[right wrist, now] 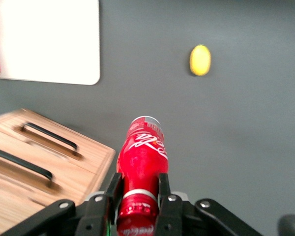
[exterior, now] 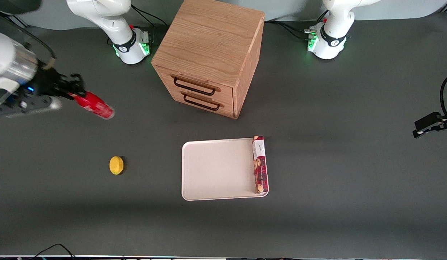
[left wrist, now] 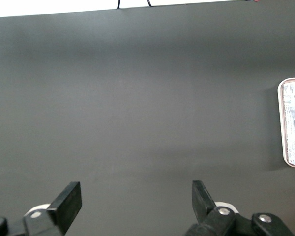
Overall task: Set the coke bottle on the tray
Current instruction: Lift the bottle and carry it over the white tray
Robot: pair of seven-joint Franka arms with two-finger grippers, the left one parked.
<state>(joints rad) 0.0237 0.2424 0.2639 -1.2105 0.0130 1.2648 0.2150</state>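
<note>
Aloft, tool (right wrist: 137, 189) clenched on glossy slim coke bottle (exterior: 94, 104), flat round-cornered cream tray (exterior: 216, 169) well apart

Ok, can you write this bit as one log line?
gripper: shut on coke bottle, lifted, tilted | tray: holds cookie box | lemon: on table

Count: one coke bottle (exterior: 95, 104), clamped in the one working gripper (exterior: 72, 94) above the table. One tray (exterior: 216, 169). One cookie box (exterior: 260, 164). One lemon (exterior: 116, 165). One wooden cabinet (exterior: 209, 54), two drawers.
</note>
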